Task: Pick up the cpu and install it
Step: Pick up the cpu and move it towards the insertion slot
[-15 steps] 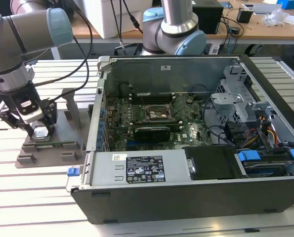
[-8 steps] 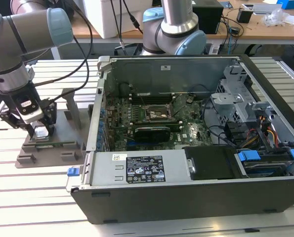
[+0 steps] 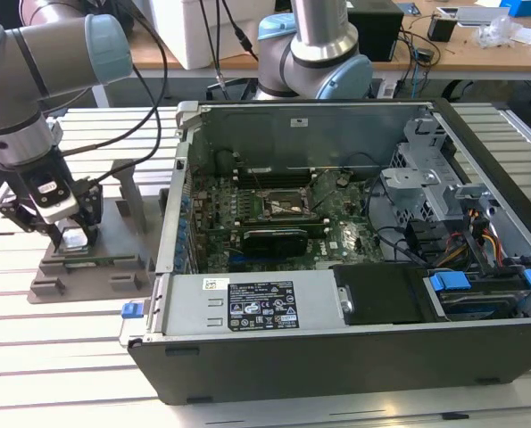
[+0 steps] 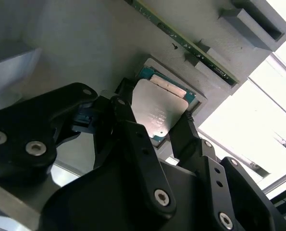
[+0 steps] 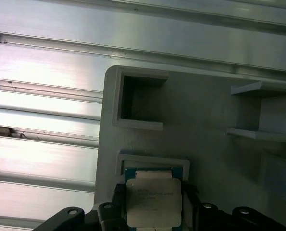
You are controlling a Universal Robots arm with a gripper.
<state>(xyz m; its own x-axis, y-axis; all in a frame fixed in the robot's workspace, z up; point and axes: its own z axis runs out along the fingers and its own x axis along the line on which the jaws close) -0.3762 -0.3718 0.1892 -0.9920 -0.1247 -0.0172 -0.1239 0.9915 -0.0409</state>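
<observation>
Cpu [image 4: 159, 111], silvery-topped with greenish rim, sits clamped between fingers [image 4: 133, 139].

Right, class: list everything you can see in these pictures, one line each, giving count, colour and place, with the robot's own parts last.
cpu: one, silvery top, at the tray's recess, right by the gripper.
grey tray: one, grey, on the table at the exterior view's left, beside the case.
computer case: one, dark grey, open, middle and right of the exterior view.
motherboard: one, green, inside the case.
socket: one, black with metal frame, on the motherboard.
table: one, silvery slats, under everything.
desk: one, wooden, behind, with cables.
arm: one, grey with pale blue caps, above the tray.
gripper: one, black, down at the tray.
</observation>
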